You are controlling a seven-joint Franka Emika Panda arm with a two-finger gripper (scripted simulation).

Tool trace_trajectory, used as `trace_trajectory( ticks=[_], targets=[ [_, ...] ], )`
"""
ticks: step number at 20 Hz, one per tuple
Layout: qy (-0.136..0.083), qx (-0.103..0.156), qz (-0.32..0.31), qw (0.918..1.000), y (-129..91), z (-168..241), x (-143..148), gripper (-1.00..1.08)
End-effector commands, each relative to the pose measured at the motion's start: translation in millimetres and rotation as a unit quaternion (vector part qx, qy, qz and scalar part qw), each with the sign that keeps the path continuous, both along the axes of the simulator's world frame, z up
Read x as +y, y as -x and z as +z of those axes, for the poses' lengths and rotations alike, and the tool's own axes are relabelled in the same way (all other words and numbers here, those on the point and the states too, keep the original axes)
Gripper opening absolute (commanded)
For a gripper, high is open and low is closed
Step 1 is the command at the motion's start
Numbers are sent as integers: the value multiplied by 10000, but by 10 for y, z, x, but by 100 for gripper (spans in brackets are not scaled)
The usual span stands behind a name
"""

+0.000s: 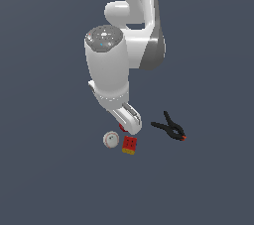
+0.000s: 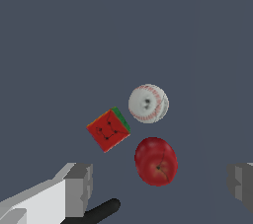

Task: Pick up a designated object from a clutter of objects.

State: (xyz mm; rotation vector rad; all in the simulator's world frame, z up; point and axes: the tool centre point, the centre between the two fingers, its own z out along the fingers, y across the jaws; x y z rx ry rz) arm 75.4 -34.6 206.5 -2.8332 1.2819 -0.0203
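In the exterior view the gripper (image 1: 130, 122) is largely hidden by the arm's own body, and the red round object (image 1: 122, 128) shows only as a sliver behind it. In the wrist view the fingers (image 2: 79, 188) are cut off at the frame edges, set wide apart with nothing between them. The clamp's black handle (image 2: 99, 210) is only partly seen. The baseball (image 2: 148, 103) lies on the grey floor (image 2: 59, 45), just beside the cube (image 2: 108, 129) and the red object; being round, no long axis is noted.
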Motion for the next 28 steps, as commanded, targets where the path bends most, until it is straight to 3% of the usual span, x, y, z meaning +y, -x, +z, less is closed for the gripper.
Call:
trace_trajectory(
  ticks=[1, 7, 15, 22, 28],
  targets=[
    [-3, 24, -382, 9993, -30, -136, -42, 100],
    [4, 79, -1274, 9918, -84, -464, -146, 100],
    [41, 131, -2283, 9735, -120, -846, -274, 100],
    [68, 150, -2770, 9607, -127, -1036, -339, 100],
    [77, 154, -2900, 9569, -128, -1087, -357, 100]
  ],
)
